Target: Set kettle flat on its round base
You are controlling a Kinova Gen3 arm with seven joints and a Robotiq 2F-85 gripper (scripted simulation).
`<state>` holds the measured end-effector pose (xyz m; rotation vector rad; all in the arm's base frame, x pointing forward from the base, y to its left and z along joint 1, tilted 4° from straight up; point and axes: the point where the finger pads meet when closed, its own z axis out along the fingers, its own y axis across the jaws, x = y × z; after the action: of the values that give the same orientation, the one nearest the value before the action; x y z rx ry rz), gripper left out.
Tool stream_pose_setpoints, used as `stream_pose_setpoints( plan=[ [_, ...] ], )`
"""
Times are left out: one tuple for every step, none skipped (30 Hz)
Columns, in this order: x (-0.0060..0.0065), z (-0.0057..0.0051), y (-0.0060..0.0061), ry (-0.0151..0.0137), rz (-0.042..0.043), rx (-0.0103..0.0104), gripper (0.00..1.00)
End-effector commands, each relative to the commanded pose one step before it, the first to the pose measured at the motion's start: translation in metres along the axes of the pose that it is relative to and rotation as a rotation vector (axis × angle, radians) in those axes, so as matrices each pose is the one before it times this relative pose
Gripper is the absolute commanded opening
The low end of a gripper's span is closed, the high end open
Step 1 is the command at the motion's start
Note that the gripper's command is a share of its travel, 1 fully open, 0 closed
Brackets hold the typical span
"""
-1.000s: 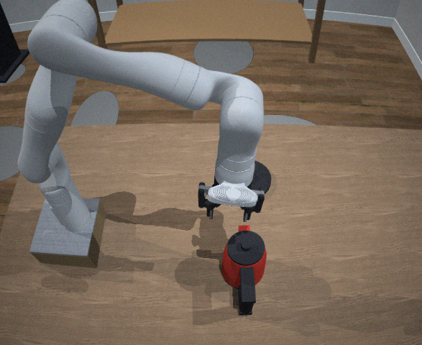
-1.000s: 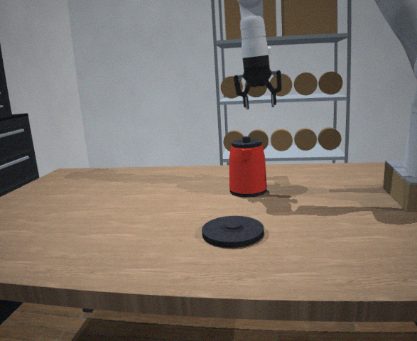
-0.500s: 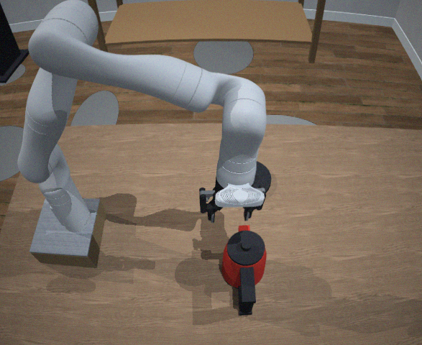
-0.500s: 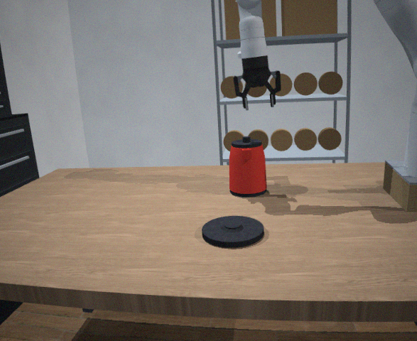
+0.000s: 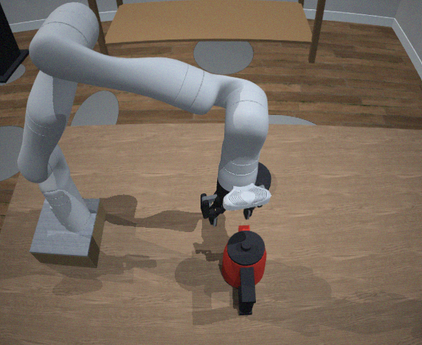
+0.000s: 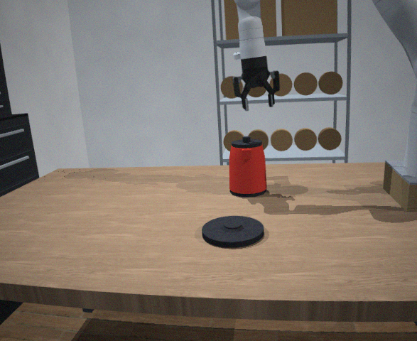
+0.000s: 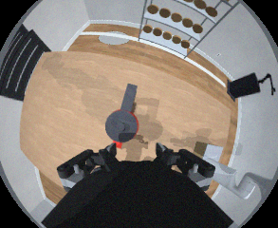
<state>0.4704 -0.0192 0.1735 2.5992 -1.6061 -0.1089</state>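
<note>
Black, hard-edged linkages form my gripper (image 5: 230,218) (image 6: 258,106) (image 7: 136,148), its two fingers standing wide apart with nothing between them. Ahead of and below my fingers, on the spout side and apart from them, the kettle (image 5: 234,272) (image 6: 247,168) (image 7: 121,125) stands upright on the table (image 5: 351,223) (image 6: 127,238) (image 7: 72,95), off its base. Its red body tapers toward a flat, dark, round lid (image 5: 255,252) (image 6: 237,143) bearing a short knob (image 5: 245,245) (image 6: 246,138). The small red spout (image 5: 244,228) (image 7: 118,144) points toward my side; the squared, dark handle (image 5: 247,285) (image 7: 129,97) projects from the opposite side, so that the kettle's body stands between my fingers and the handle. The round base (image 5: 264,176) (image 6: 219,233), a thin black disk, lies flat on the spout side, well apart from the kettle, its low central stud (image 6: 233,224) facing up; my arm partly covers it in the top view. The tabletop shows fine brown wood grain crossed by shadows. Farther away, a block with a grey top (image 5: 62,237) (image 6: 396,183) (image 7: 213,152) carries my arm. Beyond the table stand black drawers with pale bar handles (image 6: 3,146) (image 7: 15,62) and a grey metal rack (image 6: 347,91) (image 7: 142,21) holding round brown pieces.
</note>
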Motion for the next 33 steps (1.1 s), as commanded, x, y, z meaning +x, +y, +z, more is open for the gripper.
stream_pose_setpoints(
  plan=[
    [0.00182,-0.00004,0.00007,-0.00094,-0.00871,0.00092,0.80],
    [0.00000,0.00000,0.00000,0.00000,0.00000,0.00000,0.80],
    [0.00025,0.00008,-0.00010,-0.00016,-0.01285,-0.00025,0.80],
    [0.00026,0.00008,-0.00010,-0.00017,-0.01286,-0.00024,0.80],
    [0.00026,0.00008,-0.00010,-0.00017,-0.01287,-0.00024,0.80],
    [0.00026,0.00008,-0.00009,-0.00017,-0.01288,-0.00023,0.80],
    [0.00026,0.00008,-0.00009,-0.00018,-0.01289,-0.00022,0.80],
    [0.00027,0.00008,-0.00009,-0.00018,-0.01290,-0.00021,0.80],
    [0.00027,0.00007,-0.00008,-0.00018,-0.01291,-0.00020,0.80],
    [0.00027,0.00007,-0.00008,-0.00019,-0.01292,-0.00020,0.80],
    [0.00027,0.00007,-0.00008,-0.00019,-0.01293,-0.00019,0.80],
    [0.00027,0.00007,-0.00007,-0.00019,-0.01294,-0.00018,0.80],
    [0.00028,0.00007,-0.00007,-0.00019,-0.01295,-0.00017,0.80],
    [0.00028,0.00007,-0.00007,-0.00019,-0.01295,-0.00016,0.80],
    [0.00028,0.00007,-0.00006,-0.00020,-0.01296,-0.00016,0.80],
    [0.00028,0.00007,-0.00006,-0.00020,-0.01297,-0.00015,0.80],
    [0.00029,0.00006,-0.00005,-0.00020,-0.01297,-0.00014,0.80],
    [0.00000,0.00000,0.00000,0.00000,0.00000,0.00000,0.80],
    [0.00000,0.00000,0.00000,0.00000,0.00000,0.00000,0.80],
    [0.00029,0.00006,-0.00005,-0.00020,-0.01298,-0.00013,0.80],
    [0.00029,0.00006,-0.00005,-0.00020,-0.01298,-0.00012,0.80],
    [0.00029,0.00006,-0.00004,-0.00020,-0.01299,-0.00011,0.80],
    [0.00029,0.00006,-0.00004,-0.00020,-0.01299,-0.00011,0.80],
    [0.00029,0.00006,-0.00004,-0.00020,-0.01300,-0.00010,0.80],
    [0.00030,0.00006,-0.00003,-0.00020,-0.01300,-0.00009,0.80],
    [0.00030,0.00006,-0.00003,-0.00020,-0.01300,-0.00008,0.80],
    [0.00030,0.00006,-0.00002,-0.00020,-0.01301,-0.00007,0.80],
    [0.00030,0.00005,-0.00002,-0.00020,-0.01301,-0.00006,0.80],
    [0.00030,0.00005,-0.00001,-0.00020,-0.01301,-0.00005,0.80],
    [0.00030,0.00005,-0.00001,-0.00020,-0.01301,-0.00005,0.80],
    [0.00031,0.00005,-0.00001,-0.00020,-0.01301,-0.00004,0.80],
    [0.00031,0.00005,0.00000,-0.00020,-0.01301,-0.00003,0.80],
    [0.00031,0.00005,0.00000,-0.00020,-0.01301,-0.00002,0.80]
  ],
)
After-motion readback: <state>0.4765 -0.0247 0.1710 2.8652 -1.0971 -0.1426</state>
